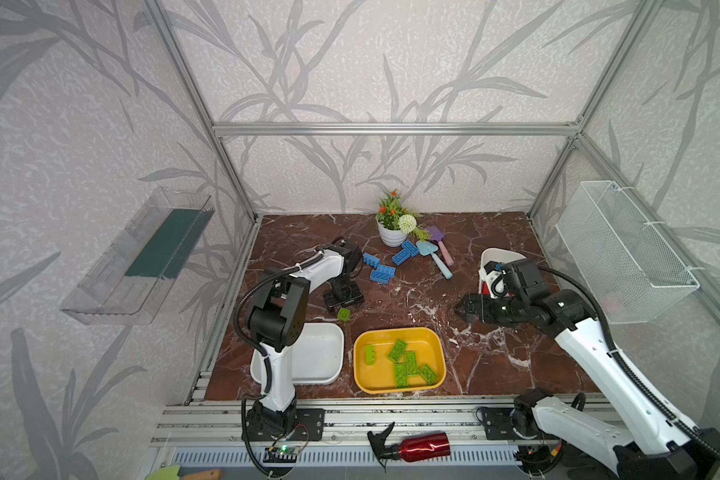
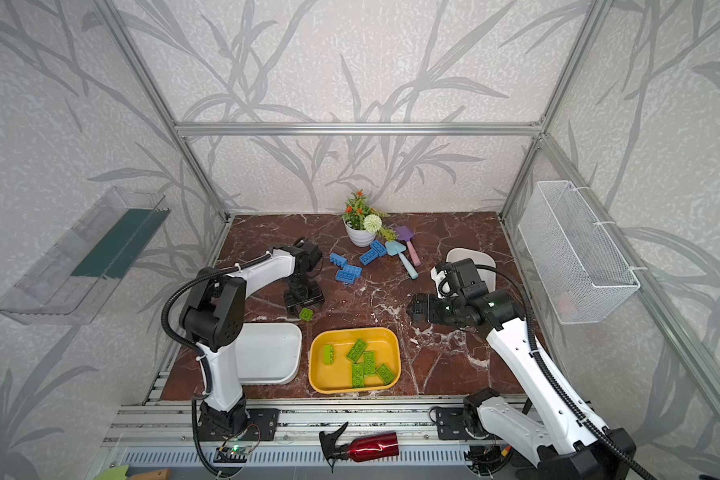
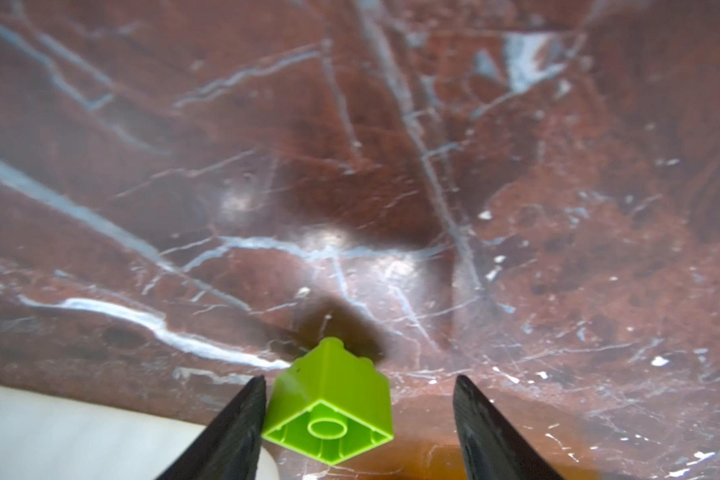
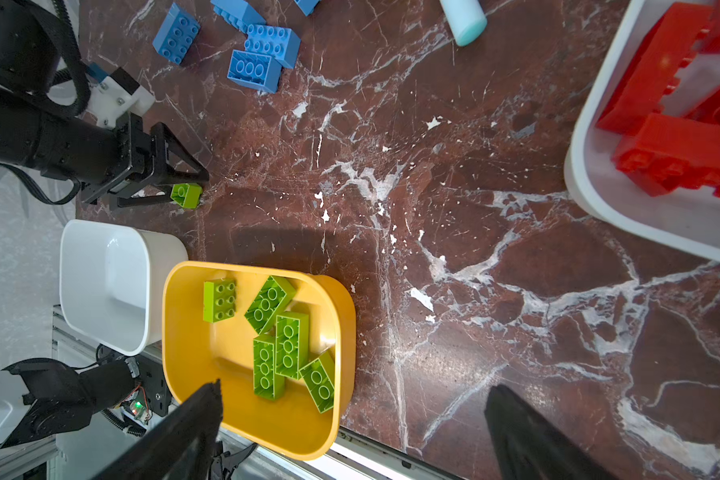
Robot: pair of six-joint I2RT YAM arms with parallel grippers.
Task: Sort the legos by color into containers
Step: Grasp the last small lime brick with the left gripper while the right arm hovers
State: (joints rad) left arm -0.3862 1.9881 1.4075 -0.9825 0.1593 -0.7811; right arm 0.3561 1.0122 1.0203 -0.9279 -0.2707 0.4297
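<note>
- Lime green is the colour in hand: five lime green bricks are seen in the yellow tub at the middle of the front edge of the marble-patterned surface, and one small lime green brick lies outside it.
- The step is judged to be the pick-up of that small brick. It is tipped on its side, hollow underside shown to the left wrist camera, toward the surface's left edge and just beyond the far rim of the front white tub.
- The left gripper is set around the brick with jaws parted and nothing grasped yet. One finger is just beside the brick, possibly touching, though the blurred wrist view does not settle it; the other is apart from it.
- The next move is judged to call for closing on the brick's two flat side walls, a lift, and a short carry toward the front edge to the yellow tub.
- The right gripper is held spread wide and empty above the surface's right half.
- Blue bricks are scattered near the far edge, by the flower pot; red bricks are gathered in the right-hand white tub.
</note>
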